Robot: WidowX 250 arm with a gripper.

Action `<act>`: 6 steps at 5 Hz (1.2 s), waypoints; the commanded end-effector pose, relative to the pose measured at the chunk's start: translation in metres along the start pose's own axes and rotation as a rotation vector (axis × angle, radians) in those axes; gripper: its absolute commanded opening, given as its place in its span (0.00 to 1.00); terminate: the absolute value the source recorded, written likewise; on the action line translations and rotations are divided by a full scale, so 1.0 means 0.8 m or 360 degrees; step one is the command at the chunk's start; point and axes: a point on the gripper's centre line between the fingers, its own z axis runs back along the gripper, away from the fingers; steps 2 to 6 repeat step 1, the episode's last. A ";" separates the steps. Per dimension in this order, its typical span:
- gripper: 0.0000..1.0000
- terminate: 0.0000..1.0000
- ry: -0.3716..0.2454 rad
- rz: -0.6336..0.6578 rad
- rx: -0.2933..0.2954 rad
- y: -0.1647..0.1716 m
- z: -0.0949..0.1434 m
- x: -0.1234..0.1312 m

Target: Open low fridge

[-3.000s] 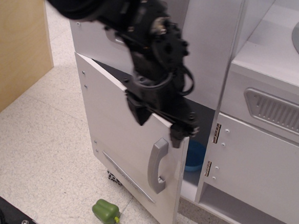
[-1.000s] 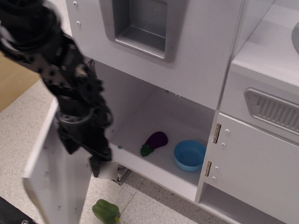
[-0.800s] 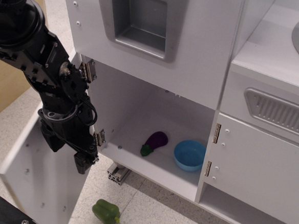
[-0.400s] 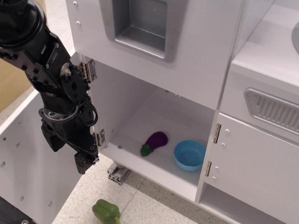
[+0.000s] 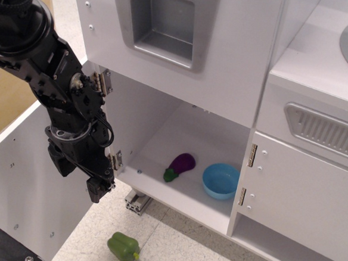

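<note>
We see the low fridge's flat white door panel (image 5: 27,180) swung fully out to the left, so its white compartment (image 5: 161,135) stands open, showing a purple toy eggplant (image 5: 181,165) and a blue bowl (image 5: 220,181). Our black gripper (image 5: 96,188) hangs beside the hinge edge, gripping nothing; whether its jaws are apart, we cannot tell. A green toy pepper (image 5: 123,247) lies on the floor.

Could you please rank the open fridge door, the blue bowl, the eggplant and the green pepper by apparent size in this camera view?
1. Fridge door, by far the largest.
2. Blue bowl.
3. Eggplant and green pepper look about alike; the pepper lies nearer the camera on the floor, so I would not rank those two.
</note>
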 end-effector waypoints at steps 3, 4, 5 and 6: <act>1.00 1.00 -0.0029 0.0002 0.0017 0.006 0.016 0.005; 1.00 1.00 -0.0029 0.0002 0.0017 0.006 0.016 0.005; 1.00 1.00 -0.0029 0.0002 0.0017 0.006 0.016 0.005; 1.00 1.00 -0.0029 0.0002 0.0017 0.006 0.016 0.005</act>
